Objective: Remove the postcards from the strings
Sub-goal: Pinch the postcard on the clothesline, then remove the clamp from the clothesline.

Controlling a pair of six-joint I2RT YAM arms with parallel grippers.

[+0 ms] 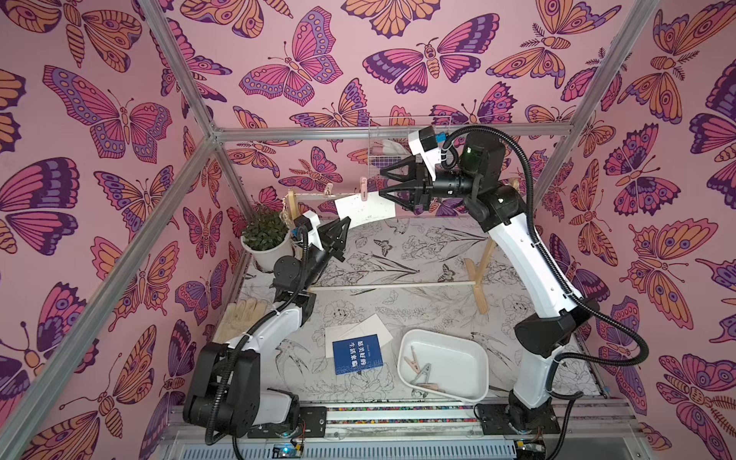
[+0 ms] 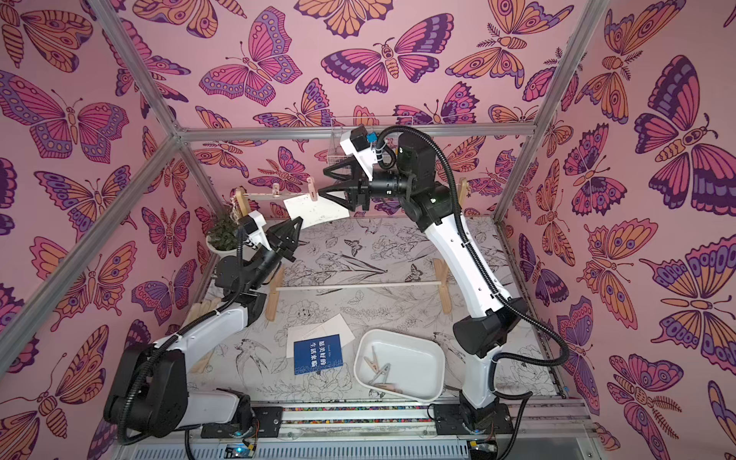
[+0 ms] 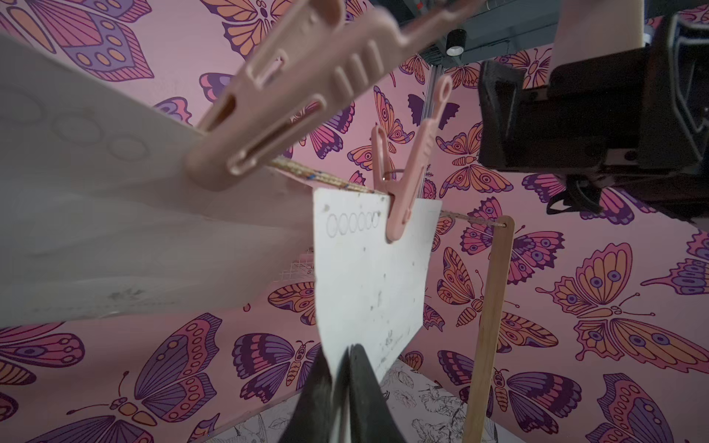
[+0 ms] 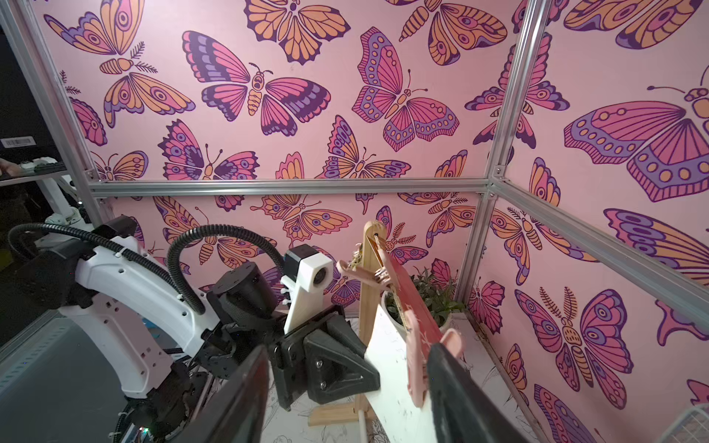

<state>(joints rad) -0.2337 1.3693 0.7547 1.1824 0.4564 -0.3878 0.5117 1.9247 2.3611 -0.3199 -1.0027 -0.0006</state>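
the left black parallel gripper point(image 3: 347, 351) is pinching the lower edge of a white speckled postcard point(image 3: 368, 268), its two fingers pressing together on the paper. that rectangular card is hanging from the thin twisted cord point(image 3: 472, 219), pinned there by a pink plastic clothespin point(image 3: 403, 199), and the cord is running on to a light wooden post point(image 3: 491, 307). the right black gripper point(image 1: 380, 183) is standing at the height of the cord with its jaws spread wide. in the right wrist view the pink clip is showing in the gap between its fingers, right by one of them; whether it is touching cannot be told. a second, cream postcard point(image 3: 115, 211) is hanging farther along the cord under another pink clothespin point(image 3: 287, 96). down on the flower-printed table point(image 1: 438, 247), a blue postcard with white chinese characters point(image 1: 357, 354) is lying on top of white cards point(image 1: 370, 324), just beside a white plastic tray point(image 1: 484, 358) that is holding several clothespins point(image 1: 418, 368).
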